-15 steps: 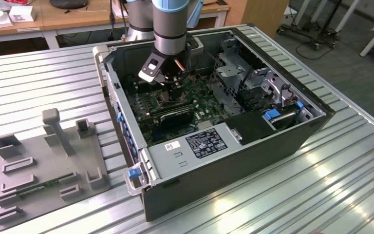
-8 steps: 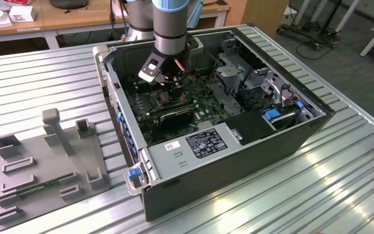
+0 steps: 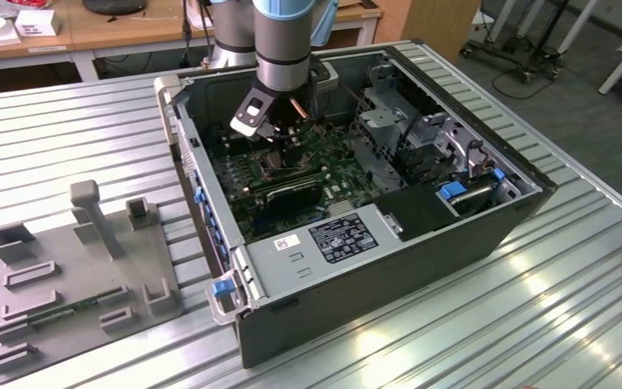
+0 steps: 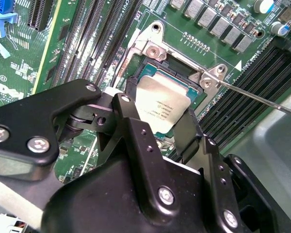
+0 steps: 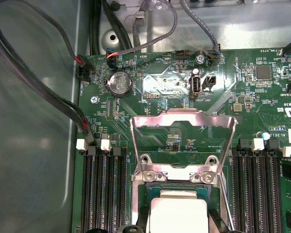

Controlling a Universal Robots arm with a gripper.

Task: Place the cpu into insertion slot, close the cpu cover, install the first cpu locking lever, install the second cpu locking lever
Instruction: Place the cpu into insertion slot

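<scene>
— One step is in hand, I judge: the first. The gripper (image 4: 159, 108) pinches the cpu (image 4: 165, 97) by two opposite edges at the insertion slot (image 4: 177, 70), mid-motherboard (image 5: 136, 87), between the memory slots (image 5: 102, 189).
— Seated?
— Cannot tell. The cpu cover (image 5: 145, 121) stands raised. Seating likely calls for a flat, square chip.
— Writing?
— Small print on chip and board; I read none out.

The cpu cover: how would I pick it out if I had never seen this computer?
Inside the open computer case lies a green motherboard. In the first wrist view, the cpu cover is the thin silvery frame hinged open beside the insertion slot. Unlike the solid grey cpu, its middle is cut out, showing the board.
</scene>
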